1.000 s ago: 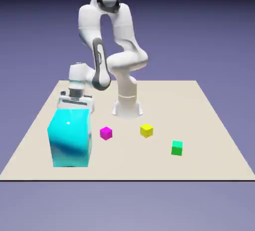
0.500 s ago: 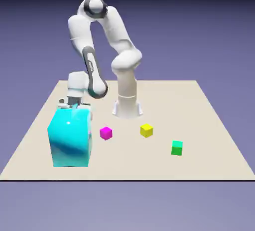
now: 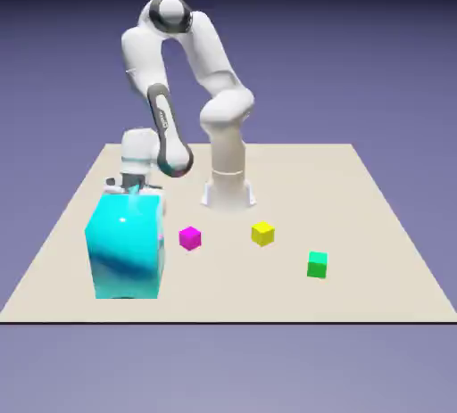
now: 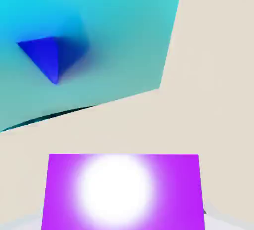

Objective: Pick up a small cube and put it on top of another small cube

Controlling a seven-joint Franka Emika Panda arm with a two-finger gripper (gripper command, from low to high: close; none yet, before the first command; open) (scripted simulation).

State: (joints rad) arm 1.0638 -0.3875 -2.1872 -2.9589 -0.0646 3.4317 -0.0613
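hand (image 4: pixel 123 209) just closed round the small plain purple cube (image 4: pixel 173 194), behind the big shiny cyan block (image 3: pixel 128 246), so lifting toward the small yellow cube (image 3: pixel 262 234) is probably next.

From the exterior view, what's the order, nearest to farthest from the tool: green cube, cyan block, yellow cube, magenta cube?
1. Cyan block: at the exterior view's left.
2. Magenta cube: just right of the block in that view.
3. Yellow cube: right of the view's middle.
4. Green cube: farthest to the exterior view's right.
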